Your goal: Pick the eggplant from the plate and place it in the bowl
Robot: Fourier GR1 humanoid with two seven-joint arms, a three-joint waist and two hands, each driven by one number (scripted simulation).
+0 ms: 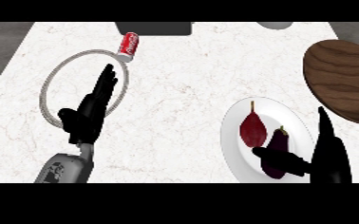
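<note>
Marble counter [189, 85]; white plate [235, 147] at right carries a red pear [252, 129] and the dark eggplant [278, 142]. Right hand [329, 159] — thumb across the eggplant, fingers straight. Left hand [91, 109] flat over the bowl [49, 83]; soda can [129, 46] beside its rim.

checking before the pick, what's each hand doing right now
Left hand: open, fingers straight, over the clear glass bowl, holding nothing.
Right hand: open, thumb across the dark purple eggplant on the white round plate, not yet gripping.
</note>
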